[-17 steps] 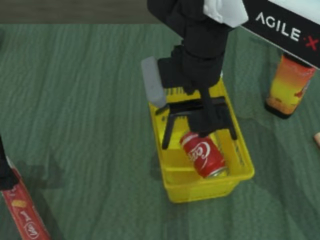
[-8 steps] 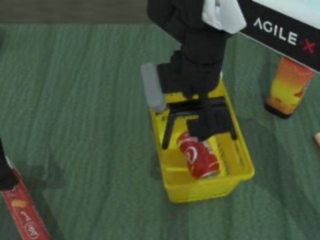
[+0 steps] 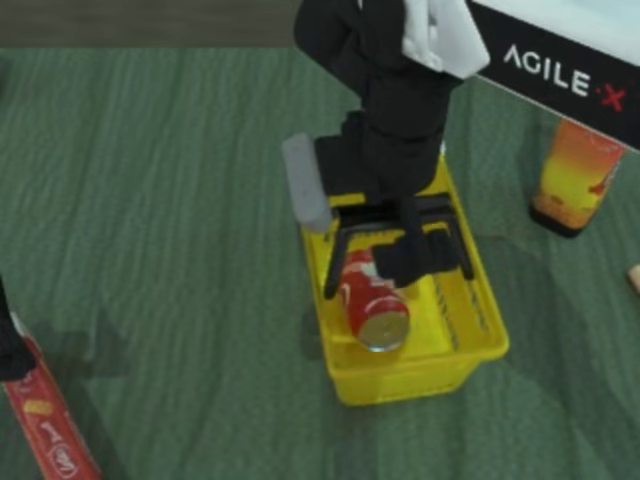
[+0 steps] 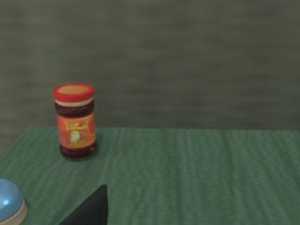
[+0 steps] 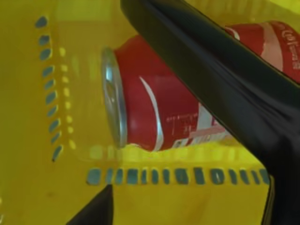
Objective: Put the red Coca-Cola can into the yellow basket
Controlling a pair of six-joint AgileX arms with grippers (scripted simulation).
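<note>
Our right gripper (image 3: 400, 262) reaches down into the yellow basket (image 3: 478, 350), fingers spread apart over the red can (image 3: 370, 300). The can lies tilted inside the basket, silver end showing. Our left arm sits well left of the basket; we cannot tell its gripper's state.

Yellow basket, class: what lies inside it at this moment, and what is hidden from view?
Inside the yellow basket lies the red Coca-Cola can, on its side. The right gripper hangs over it, covering the can's far end and part of the basket floor.
</note>
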